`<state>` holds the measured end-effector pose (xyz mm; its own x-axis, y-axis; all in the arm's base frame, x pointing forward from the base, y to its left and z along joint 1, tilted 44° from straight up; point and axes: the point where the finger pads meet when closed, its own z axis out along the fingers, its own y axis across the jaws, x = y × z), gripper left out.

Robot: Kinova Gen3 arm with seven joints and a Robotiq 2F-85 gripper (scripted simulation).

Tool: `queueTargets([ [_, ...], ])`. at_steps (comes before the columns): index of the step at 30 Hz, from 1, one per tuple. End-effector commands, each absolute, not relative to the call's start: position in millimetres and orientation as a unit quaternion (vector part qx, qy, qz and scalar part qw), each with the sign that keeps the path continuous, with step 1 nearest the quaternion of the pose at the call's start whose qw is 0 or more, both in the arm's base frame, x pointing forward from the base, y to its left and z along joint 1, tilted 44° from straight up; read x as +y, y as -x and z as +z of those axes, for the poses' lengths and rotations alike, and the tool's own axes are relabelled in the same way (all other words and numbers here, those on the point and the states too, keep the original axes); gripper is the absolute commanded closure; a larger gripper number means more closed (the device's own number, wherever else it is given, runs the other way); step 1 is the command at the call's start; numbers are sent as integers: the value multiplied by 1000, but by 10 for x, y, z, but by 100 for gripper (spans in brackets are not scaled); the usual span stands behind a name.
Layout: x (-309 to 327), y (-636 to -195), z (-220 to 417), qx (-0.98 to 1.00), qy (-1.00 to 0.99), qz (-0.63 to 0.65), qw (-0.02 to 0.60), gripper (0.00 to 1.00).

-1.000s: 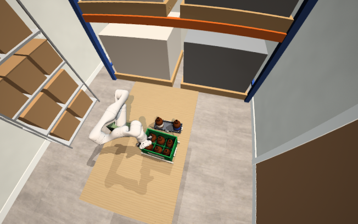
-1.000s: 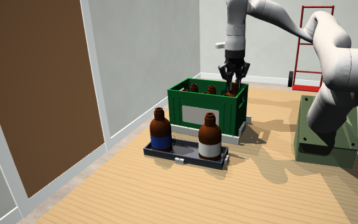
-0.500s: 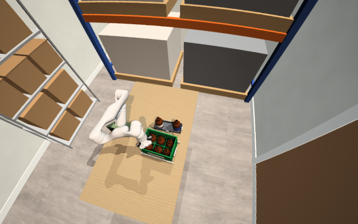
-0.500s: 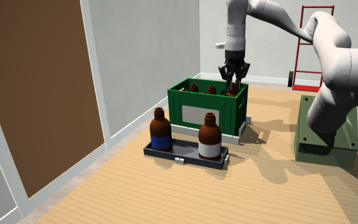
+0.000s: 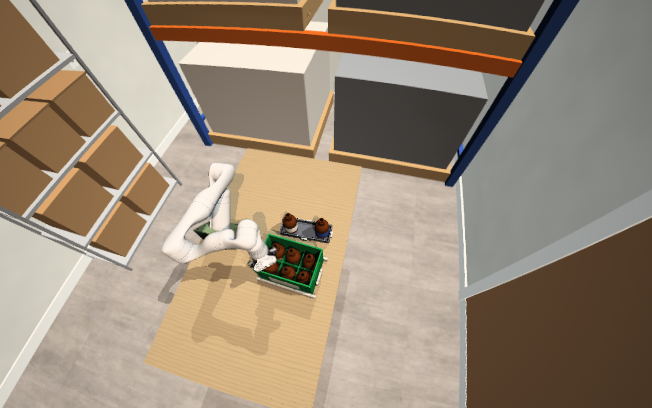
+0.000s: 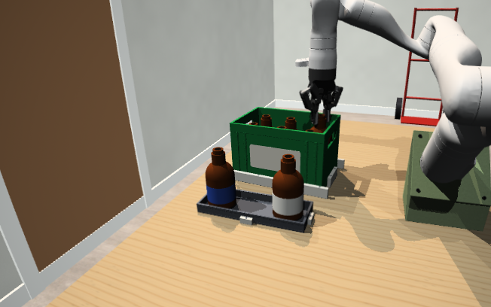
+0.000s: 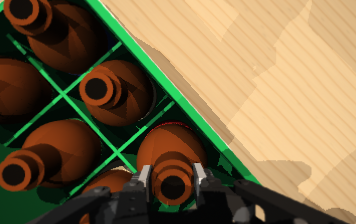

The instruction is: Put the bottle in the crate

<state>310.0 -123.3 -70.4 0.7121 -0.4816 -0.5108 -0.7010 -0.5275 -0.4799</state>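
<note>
My gripper (image 6: 321, 116) (image 7: 172, 175) (image 5: 265, 262) is shut on the neck of a brown bottle (image 7: 170, 150) (image 6: 320, 126). The bottle stands upright, sunk deep into the corner slot of the green crate (image 6: 286, 150) (image 5: 316, 276) (image 7: 165, 82). Only its neck and shoulders show above the rim. The other slots hold brown bottles (image 7: 112, 95) (image 6: 266, 120). The dark tray (image 6: 260, 220) (image 5: 306, 231) in front of the crate holds two upright bottles, one with a blue label (image 6: 220, 180) (image 5: 322, 227) and one with a white label (image 6: 288, 189) (image 5: 289, 221).
The crate sits on a light grey base (image 6: 316, 189) on the wooden mat (image 6: 263, 263). The arm's green mount (image 6: 444, 196) stands to the right. A red hand truck (image 6: 427, 64) stands by the back wall. Shelves with boxes (image 5: 75, 165) flank the mat.
</note>
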Motion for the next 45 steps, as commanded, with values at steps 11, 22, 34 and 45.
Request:
queueTargets([
  [11, -1242, -3102, -700, 345, 859, 159, 343, 100],
  [22, -1239, -3101, -703, 345, 859, 159, 343, 100],
  [34, -1220, -3100, -723, 345, 859, 159, 343, 100],
  [45, -1186, -3099, -758, 345, 859, 159, 343, 100],
])
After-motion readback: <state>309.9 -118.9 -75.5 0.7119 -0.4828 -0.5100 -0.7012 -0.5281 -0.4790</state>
